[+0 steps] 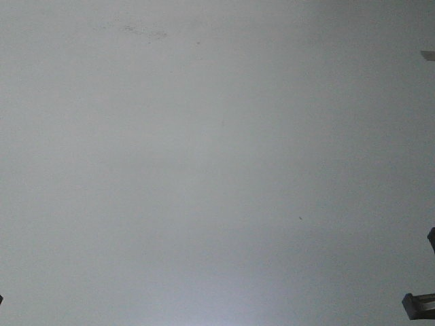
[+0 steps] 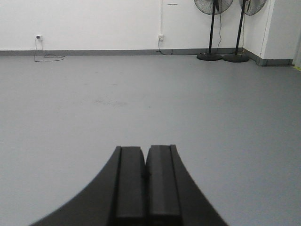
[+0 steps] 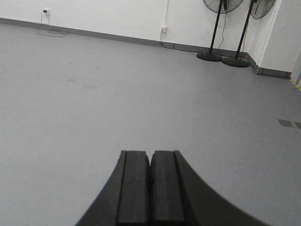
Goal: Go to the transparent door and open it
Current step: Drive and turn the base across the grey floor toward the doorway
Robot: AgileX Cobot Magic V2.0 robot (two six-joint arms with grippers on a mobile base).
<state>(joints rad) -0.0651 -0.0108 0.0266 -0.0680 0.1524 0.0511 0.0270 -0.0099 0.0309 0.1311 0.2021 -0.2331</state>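
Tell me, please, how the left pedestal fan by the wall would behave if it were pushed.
The left pedestal fan looks top-heavy, a wide head on a thin pole, so a high push would probably tip it. Its round base sits flat on the floor, so a low push would likely slide it, not roll it.

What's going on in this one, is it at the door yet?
Nothing is being handled. The left gripper and right gripper are both shut and empty, held out over a bare grey floor. No door shows in any view: the wrist cameras see only a white wall and two standing fans in the far corner. The robot is not at the door yet.
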